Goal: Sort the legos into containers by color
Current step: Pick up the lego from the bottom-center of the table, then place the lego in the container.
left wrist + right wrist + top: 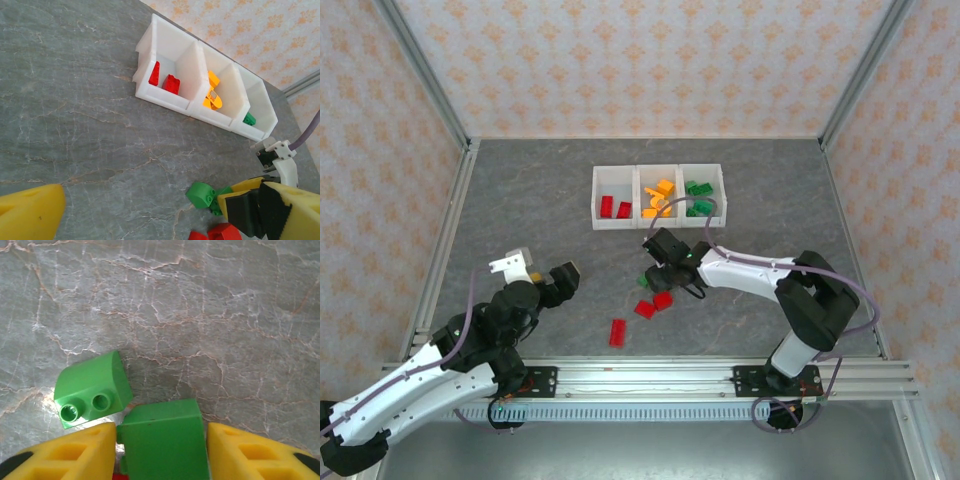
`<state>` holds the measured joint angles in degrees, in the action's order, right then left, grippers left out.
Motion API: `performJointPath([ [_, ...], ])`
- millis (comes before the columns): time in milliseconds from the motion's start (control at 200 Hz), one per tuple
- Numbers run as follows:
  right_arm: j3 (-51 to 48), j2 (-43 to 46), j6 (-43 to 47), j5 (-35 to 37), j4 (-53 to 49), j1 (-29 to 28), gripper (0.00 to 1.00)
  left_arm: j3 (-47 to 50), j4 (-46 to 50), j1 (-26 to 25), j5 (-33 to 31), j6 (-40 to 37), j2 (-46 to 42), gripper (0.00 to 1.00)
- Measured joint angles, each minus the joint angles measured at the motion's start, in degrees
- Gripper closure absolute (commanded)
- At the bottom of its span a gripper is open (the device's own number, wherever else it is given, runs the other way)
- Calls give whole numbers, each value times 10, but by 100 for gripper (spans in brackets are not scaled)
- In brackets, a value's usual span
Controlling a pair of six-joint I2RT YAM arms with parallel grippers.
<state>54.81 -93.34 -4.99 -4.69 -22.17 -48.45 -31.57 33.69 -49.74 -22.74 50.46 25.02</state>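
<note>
I have my right fingers (80,452) open around a blocky green lego (162,440) down at the surface, with a curved green one (92,390) lying at ten o'clock. My left fingers (30,212) are hanging apart. Next, I judge, it needs gripping, lifting straight up and carrying to the containers (658,224), green compartment at one o'clock.

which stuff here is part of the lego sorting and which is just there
Job: containers, sorted bricks inside, loose red bricks, curved green brick, green brick between right gripper's open fingers.
Not job: aluminium rail, patterned walls.
</note>
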Motion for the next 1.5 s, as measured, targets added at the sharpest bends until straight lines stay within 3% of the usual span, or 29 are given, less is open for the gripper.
performJointPath([
  [280,-2,0,2,3,-1,0,41,0,0,0,0,-6,7,1],
  [471,-2,-7,3,7,-1,12,55,0,0,0,0,-9,7,1],
  [731,-2,-17,4,6,5,22,48,0,0,0,0,-10,14,1],
  [961,-3,-26,3,4,5,31,64,0,0,0,0,-10,20,1],
  [1126,-3,-7,-1,4,3,41,70,0,0,0,0,-11,21,1],
  [1296,31,34,-5,6,-13,87,72,-6,-1,0,0,-29,29,1],
  [1502,162,21,-5,-3,-14,187,72,-13,-31,0,7,-63,51,1],
])
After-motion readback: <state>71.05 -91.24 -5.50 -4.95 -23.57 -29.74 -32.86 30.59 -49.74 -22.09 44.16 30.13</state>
